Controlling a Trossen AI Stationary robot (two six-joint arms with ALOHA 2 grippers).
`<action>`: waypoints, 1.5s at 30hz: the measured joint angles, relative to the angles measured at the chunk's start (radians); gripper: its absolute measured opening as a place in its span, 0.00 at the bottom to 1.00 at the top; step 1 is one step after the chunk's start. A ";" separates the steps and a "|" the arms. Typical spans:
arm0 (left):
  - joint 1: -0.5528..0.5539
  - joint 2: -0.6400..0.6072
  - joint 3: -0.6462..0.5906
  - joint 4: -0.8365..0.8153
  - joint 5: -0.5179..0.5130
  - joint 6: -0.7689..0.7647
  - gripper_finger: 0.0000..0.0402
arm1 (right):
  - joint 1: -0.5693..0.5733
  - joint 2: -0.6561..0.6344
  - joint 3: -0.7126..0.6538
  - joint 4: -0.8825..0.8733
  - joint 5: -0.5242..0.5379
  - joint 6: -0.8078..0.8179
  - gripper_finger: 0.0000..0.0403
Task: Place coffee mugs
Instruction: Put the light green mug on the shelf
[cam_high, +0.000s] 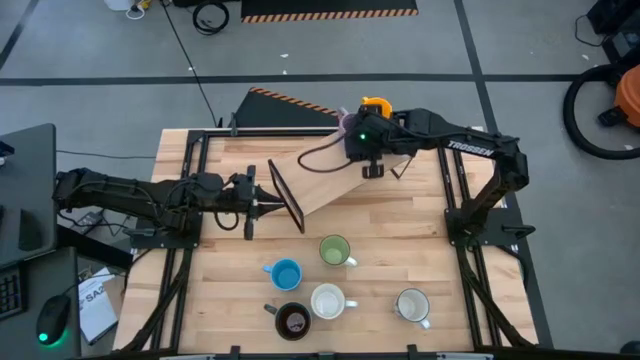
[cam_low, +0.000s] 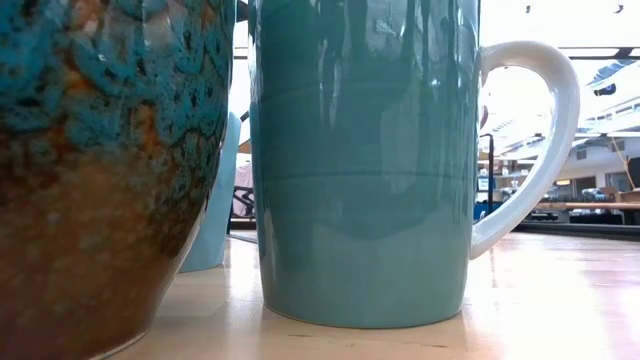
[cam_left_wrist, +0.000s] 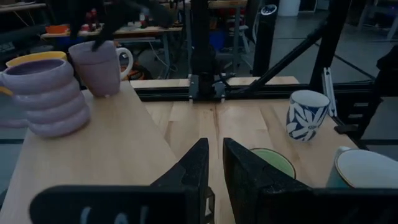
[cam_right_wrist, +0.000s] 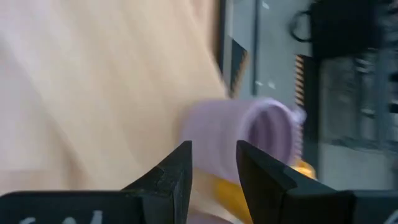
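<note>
Reading "TROSSEN" in white along the right arm (cam_high: 478, 147) is the only clear lettering; a paper at the left table edge bears print too small to make out. That arm reaches from the right side toward the far edge of the table (cam_high: 400, 225), its right gripper (cam_high: 368, 160) over the far end of a raised board (cam_high: 330, 178). Its fingers (cam_right_wrist: 177, 171) stand part open, just short of a purple mug (cam_right_wrist: 245, 140); no contact shows. An orange mug (cam_high: 376, 105) sits right behind. The left arm (cam_high: 120, 192) stretches level from the left, the left gripper (cam_high: 262, 203) at the board's left end, fingers (cam_left_wrist: 196, 168) nearly together with a narrow gap, holding nothing visible. Near the front stand a green mug (cam_high: 335, 250), blue mug (cam_high: 286, 274), dark mug (cam_high: 291, 320) and two white mugs (cam_high: 327, 301).
</note>
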 joint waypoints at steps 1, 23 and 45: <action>0.000 0.000 0.000 -0.002 0.000 0.000 0.14 | 0.014 0.000 0.000 0.000 -0.020 0.022 0.32; -0.001 0.000 0.000 -0.082 0.001 0.078 0.14 | 0.365 0.002 -0.153 0.143 -0.125 0.430 0.32; -0.001 0.000 0.000 -0.082 0.001 0.078 0.14 | 0.538 0.183 -0.177 0.221 -0.221 0.533 0.34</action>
